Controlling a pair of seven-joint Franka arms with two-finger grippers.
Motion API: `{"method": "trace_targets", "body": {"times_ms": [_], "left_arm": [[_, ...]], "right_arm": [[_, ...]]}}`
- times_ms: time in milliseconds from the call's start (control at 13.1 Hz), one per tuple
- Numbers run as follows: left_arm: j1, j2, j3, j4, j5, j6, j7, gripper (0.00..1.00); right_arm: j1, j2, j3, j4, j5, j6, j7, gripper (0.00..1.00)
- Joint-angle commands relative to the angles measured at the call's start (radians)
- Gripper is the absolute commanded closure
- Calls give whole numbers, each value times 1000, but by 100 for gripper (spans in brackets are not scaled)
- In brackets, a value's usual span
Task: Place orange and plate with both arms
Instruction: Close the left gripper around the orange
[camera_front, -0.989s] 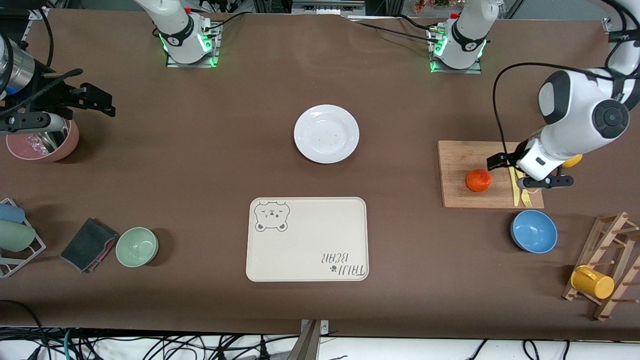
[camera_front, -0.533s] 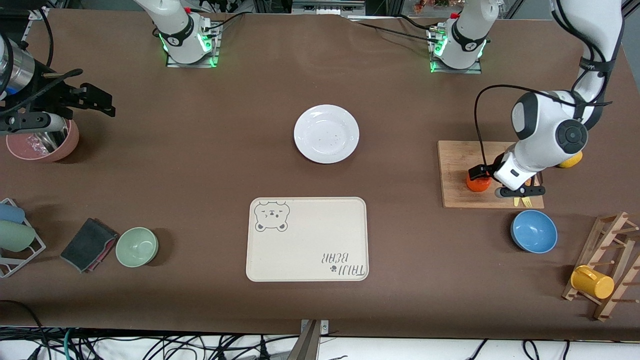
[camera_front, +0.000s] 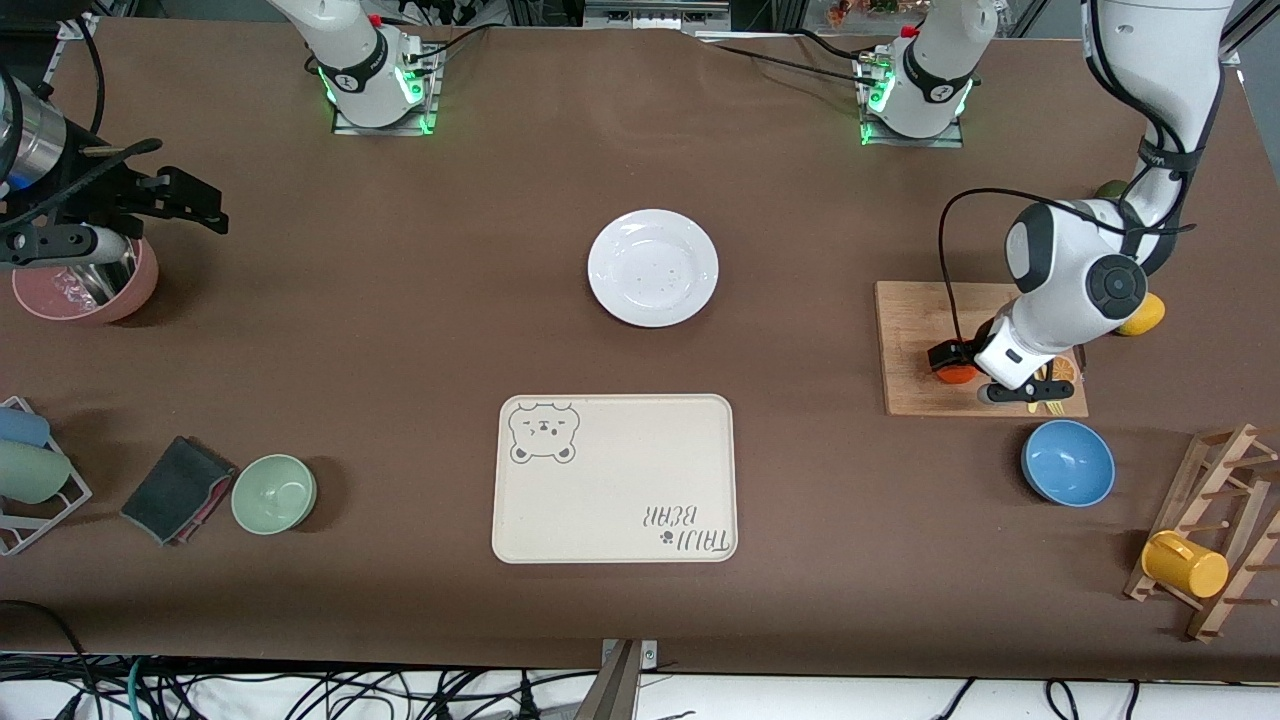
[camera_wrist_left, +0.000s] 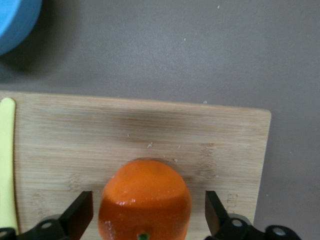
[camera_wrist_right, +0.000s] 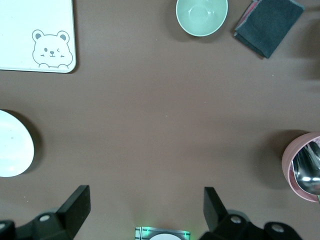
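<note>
The left gripper (camera_wrist_left: 145, 220) is down at the orange (camera_wrist_left: 145, 200) on the board (camera_wrist_left: 75, 140); its jaws stand spread, one finger (camera_wrist_left: 77, 215) on each side of the fruit, a gap showing at both, so no pinch is seen. A yellow knife (camera_wrist_left: 7, 165) lies on the board beside them, and the blue bowl (camera_front: 1067, 462) sits off the board, nearer the front camera. The plate (camera_front: 653, 267) lies well apart, mid-table, with the tray (camera_front: 614, 478) nearer the camera than it. The right gripper (camera_wrist_right: 145, 215) waits with jaws spread, over bare table by the pink bowl (camera_wrist_right: 302, 167).
</note>
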Motion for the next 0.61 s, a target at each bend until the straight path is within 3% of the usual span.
{"method": "trace_targets", "body": {"times_ms": [0,228,304,533], "left_arm": [[-5,7,9,-4,-28,17,14,45],[-5,-18,9,-4,-28,0,16,93],[-5,-41,9,-3,-28,-20,14,100],[-18,-99,-5,11,-30,-78,11,100]], "right_arm": [[-7,5,1,17,13,-15,7,0],[-7,5,1,17,13,-15,7,0],[-7,5,1,17,13,-14,7,0],[-7,5,1,17,13,-14,7,0]]}}
